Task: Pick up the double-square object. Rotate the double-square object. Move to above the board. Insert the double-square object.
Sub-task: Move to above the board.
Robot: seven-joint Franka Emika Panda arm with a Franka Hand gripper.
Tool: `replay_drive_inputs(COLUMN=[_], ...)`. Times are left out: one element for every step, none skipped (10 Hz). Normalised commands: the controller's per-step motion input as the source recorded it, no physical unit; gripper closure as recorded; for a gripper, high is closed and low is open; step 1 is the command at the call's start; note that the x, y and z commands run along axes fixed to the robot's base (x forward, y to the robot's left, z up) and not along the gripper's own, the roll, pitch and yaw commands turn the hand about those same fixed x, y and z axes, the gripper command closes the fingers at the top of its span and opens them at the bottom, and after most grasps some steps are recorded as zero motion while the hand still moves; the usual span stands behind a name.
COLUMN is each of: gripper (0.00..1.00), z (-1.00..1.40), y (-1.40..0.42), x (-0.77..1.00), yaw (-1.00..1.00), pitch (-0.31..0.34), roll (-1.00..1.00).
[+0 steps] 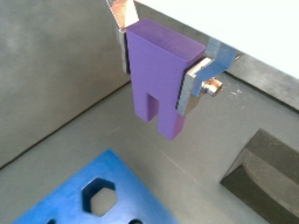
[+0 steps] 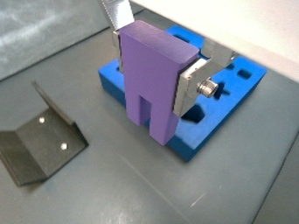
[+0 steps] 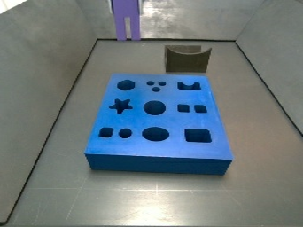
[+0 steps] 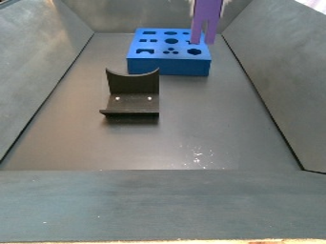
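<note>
The grey worktop [image 3: 48, 168] is walled on its sides. The board [image 3: 160, 111] lies flat on it, whole in a side view with star, circle, square and oval holes showing. In the wrist views only part of it appears: one corner with a hole [image 1: 100, 194], and a stretch of it [image 2: 198, 131] half hidden behind the held piece.

The fixture [image 4: 132, 93] stands on the worktop apart from the board; in a side view [image 3: 187, 58] it sits beyond the board's far edge, and a wrist view cuts it off at the frame edge [image 1: 263, 171].

The double-square object [image 2: 152, 83] hangs upright in the air, its grooved lower end pointing down. In both side views only its lower part shows [image 3: 124, 18] [image 4: 207, 19], the rest cropped by the frame.

The hand [image 2: 156, 54] is clamped on the upper part of the object, silver fingers [image 1: 197, 79] pressed against opposite faces. It lies outside both side views.
</note>
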Motion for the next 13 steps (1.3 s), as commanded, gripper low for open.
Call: replay_drive_inputs(gripper=[1.0,1.0,1.0,1.0,1.0,1.0,1.0,1.0,1.0,1.0,1.0,1.0,1.0], z=[1.0,1.0,1.0,1.0,0.85,0.7,0.56,0.37,0.23,0.28,0.25,0.26,0.25], y=[-0.2,-0.18,-0.15,-0.14,-0.09,-0.07,-0.05,-0.03,-0.02,-1.0,-1.0,-1.0,-1.0], x=[0.08,0.07,0.05,0.05,0.03,0.02,0.01,0.0,0.0,0.27,0.28,0.3,0.35], yaw=[0.04,0.03,0.03,0.03,0.03,0.03,0.03,0.02,0.01,-0.15,-0.14,-0.08,-0.03], pitch=[0.082,0.082,0.079,0.078,0.079,0.08,0.074,0.072,0.073,0.307,0.306,0.308,0.264], roll=[-0.04,-0.05,-0.04,-0.04,-0.04,-0.04,-0.05,-0.06,-0.06,0.0,0.04,0.07,0.05])
